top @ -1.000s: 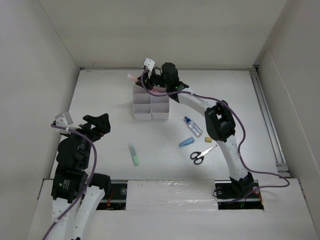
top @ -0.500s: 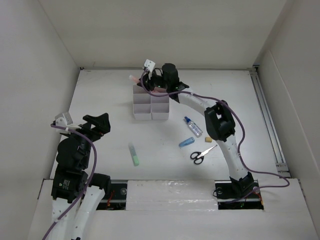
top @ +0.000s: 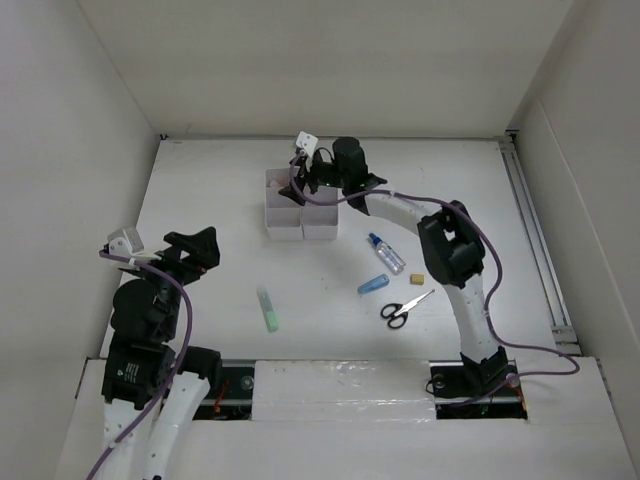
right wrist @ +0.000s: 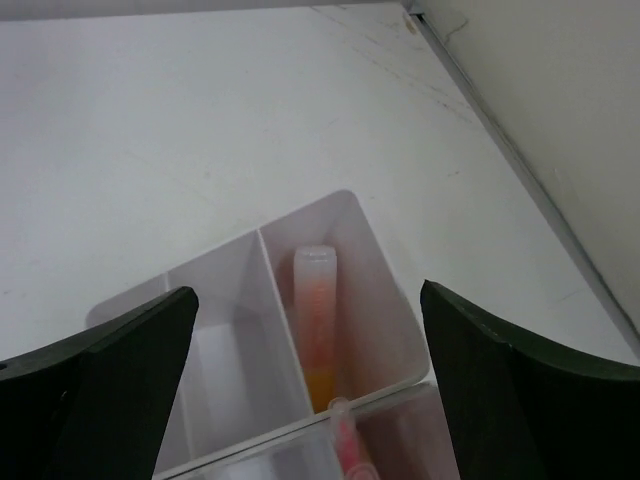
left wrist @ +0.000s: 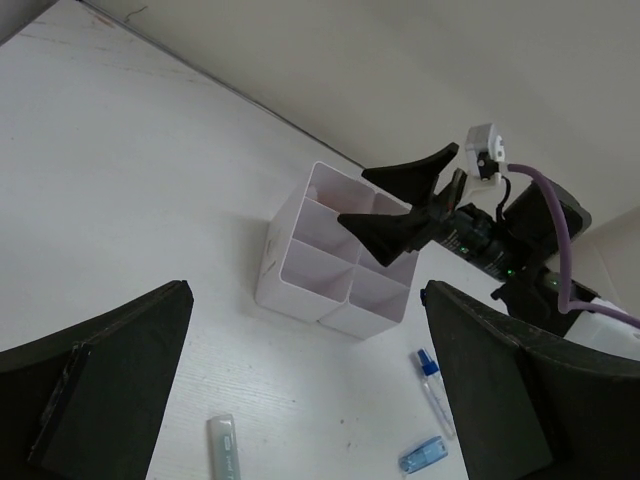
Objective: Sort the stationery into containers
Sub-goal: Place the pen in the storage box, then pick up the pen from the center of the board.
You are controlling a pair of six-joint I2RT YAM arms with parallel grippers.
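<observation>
No word, number or brand mark can be read in any of the views. The clear bottle and the green highlighter lying on the counter are too small for any print on them to be made out. The white trays show only plain walls.

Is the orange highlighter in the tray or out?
In: orange highlighter lies in a corner compartment of the tray, right gripper open above.
</observation>
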